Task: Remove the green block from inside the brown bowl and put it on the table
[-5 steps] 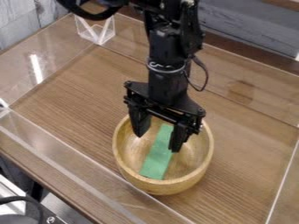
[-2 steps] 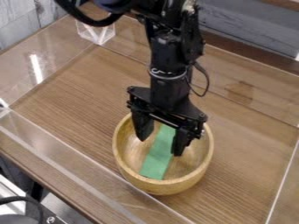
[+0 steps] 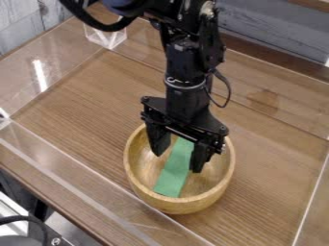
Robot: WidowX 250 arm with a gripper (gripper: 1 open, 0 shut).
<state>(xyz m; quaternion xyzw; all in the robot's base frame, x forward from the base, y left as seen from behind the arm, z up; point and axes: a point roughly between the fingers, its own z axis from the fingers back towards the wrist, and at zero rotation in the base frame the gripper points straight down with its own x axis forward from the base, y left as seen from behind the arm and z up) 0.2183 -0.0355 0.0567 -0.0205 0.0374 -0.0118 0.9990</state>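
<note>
Black two-fingered gripper hangs straight down over the round, light tan wooden bowl, its fingers spread wide, one on each side of the upper end of the flat, bright green rectangular bar. Nothing is clamped; whether the fingertips touch the bar cannot be told. The bar lies inside the bowl, sloping from the far wall down toward the near side. It looks light and rigid, likely smooth-faced, so it could slip or pivot if pinched near a tip. The safest hold seems to be across its narrow width at the raised upper end, where the fingers already straddle it. Around the bowl stretches the brown wood-grain tabletop.
</note>
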